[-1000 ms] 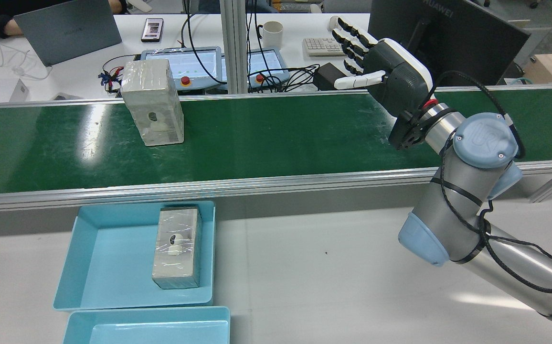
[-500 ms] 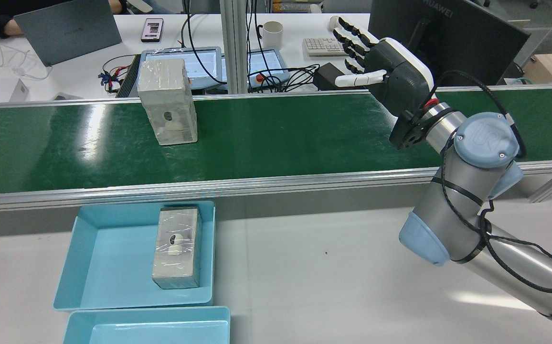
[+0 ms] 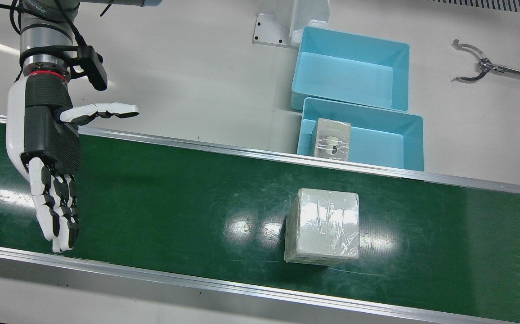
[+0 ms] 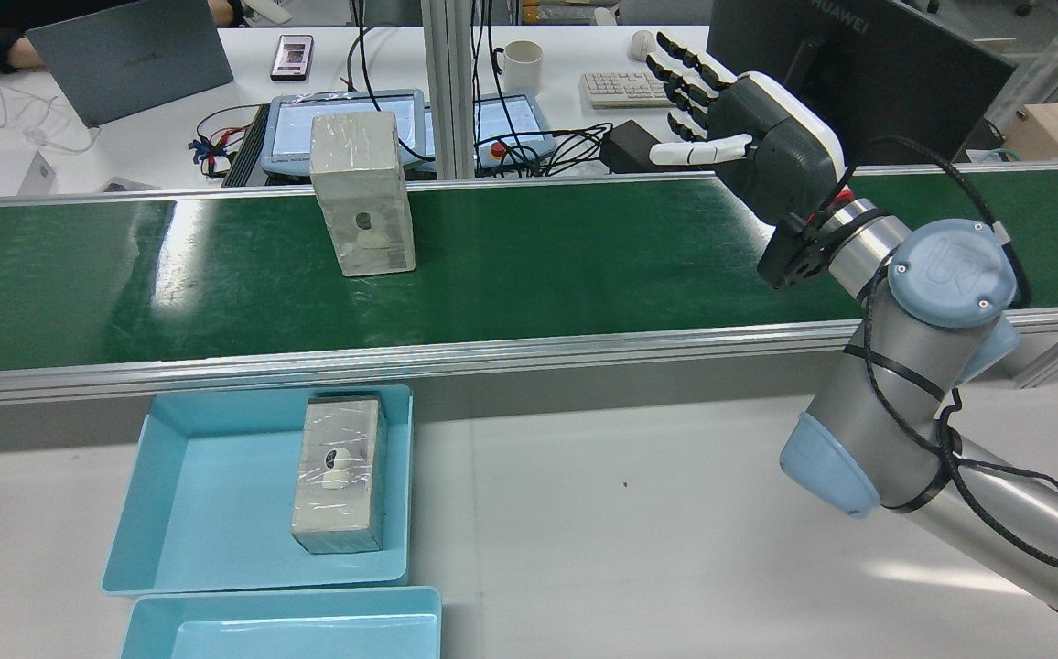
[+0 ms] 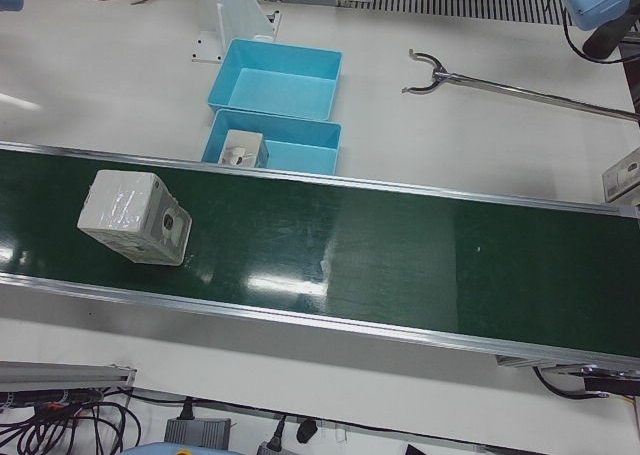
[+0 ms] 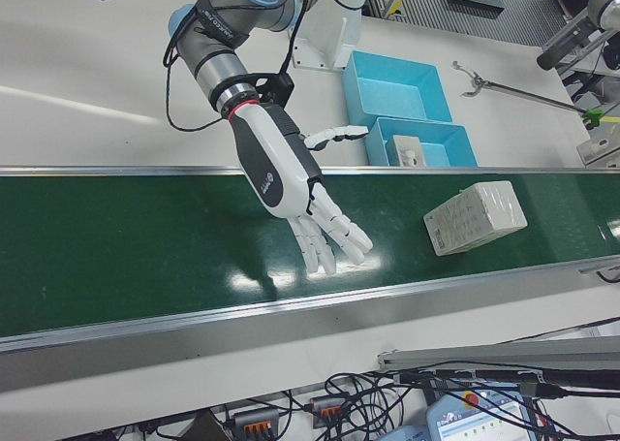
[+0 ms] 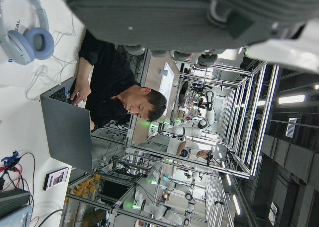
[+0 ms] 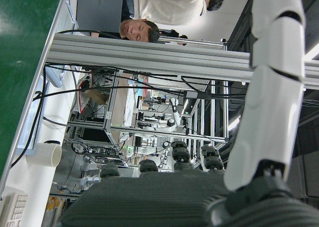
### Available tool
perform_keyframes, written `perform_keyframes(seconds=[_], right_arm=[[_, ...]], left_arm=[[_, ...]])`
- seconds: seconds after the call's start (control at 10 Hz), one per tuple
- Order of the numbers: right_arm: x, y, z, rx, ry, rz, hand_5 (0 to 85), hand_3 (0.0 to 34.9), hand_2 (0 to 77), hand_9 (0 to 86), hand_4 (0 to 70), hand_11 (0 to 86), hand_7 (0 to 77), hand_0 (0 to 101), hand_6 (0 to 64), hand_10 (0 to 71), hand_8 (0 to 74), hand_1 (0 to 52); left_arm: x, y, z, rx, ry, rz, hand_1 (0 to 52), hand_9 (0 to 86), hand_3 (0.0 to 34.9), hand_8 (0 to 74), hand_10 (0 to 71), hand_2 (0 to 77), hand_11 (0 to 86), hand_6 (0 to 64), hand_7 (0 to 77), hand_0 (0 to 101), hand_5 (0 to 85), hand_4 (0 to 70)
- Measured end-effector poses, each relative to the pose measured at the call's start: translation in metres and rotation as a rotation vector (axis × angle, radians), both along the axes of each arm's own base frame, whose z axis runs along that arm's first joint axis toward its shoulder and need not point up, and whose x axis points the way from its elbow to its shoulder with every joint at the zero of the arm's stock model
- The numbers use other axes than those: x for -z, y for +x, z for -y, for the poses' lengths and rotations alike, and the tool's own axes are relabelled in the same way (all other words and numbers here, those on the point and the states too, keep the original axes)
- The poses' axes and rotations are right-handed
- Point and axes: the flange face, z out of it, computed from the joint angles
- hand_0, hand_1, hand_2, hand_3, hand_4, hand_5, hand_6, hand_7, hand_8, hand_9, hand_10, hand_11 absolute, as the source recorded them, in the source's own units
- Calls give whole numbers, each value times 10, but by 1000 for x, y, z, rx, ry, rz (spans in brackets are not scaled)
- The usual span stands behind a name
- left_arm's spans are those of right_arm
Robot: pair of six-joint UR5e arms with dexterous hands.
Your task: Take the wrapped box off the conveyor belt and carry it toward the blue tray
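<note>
A wrapped box [image 4: 362, 192] stands upright on the green conveyor belt [image 4: 584, 256], left of centre in the rear view. It also shows in the front view [image 3: 323, 225] and the right-front view [image 6: 475, 216]. My right hand [image 4: 749, 137] is open and empty, fingers spread, hovering over the belt well to the right of the box; it also shows in the front view [image 3: 51, 148]. The blue tray [image 4: 172, 494] sits on the table below the belt and holds another wrapped box [image 4: 339, 471]. My left hand [image 7: 164, 12] shows only as a dark palm edge in its own view.
A second blue tray [image 4: 282, 627], with nothing in it, sits nearer the robot. A metal grabber tool [image 3: 480, 65] lies on the table beyond the trays. Aluminium rails [image 4: 492, 352] border the belt. Desks with a monitor, a keyboard and cables stand behind the belt.
The wrapped box has travelled right along the belt toward my right hand. My right hand has shifted slightly right and stays open.
</note>
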Motion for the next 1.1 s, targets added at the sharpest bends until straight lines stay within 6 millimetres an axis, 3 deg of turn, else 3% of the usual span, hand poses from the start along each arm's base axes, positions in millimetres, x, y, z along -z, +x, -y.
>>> perform_keyframes(seconds=[0.5,0.7,0.9,1.0,1.1], right_arm=[[3,2,-11,16,8,22,76,152,120,16,0,11,5,453,0,5,0,125],[21,-6,-10,24,29,40,76,152,125,16,0,11,0,453,0,5,0,109],[42,-18,-23,47,43,58,76,152,120,16,11,11,0,454,0,0,0,125],[45,-19,-27,50,35,55,76,144,131,16,11,11,0,452,0,0,0,125],[46,-19,-29,52,24,52,87,159,142,16,16,11,5,453,0,0,0,125]], left_arm=[[0,0,0,0,0,0,0,0,0,0,5,5,0,0,0,0,11,0],[0,0,0,0,0,0,0,0,0,0,5,5,0,0,0,0,11,0],[0,0,0,0,0,0,0,0,0,0,0,5,0,0,0,0,11,0],[0,0,0,0,0,0,0,0,0,0,5,5,0,0,0,0,11,0],[0,0,0,0,0,0,0,0,0,0,5,5,0,0,0,0,11,0]])
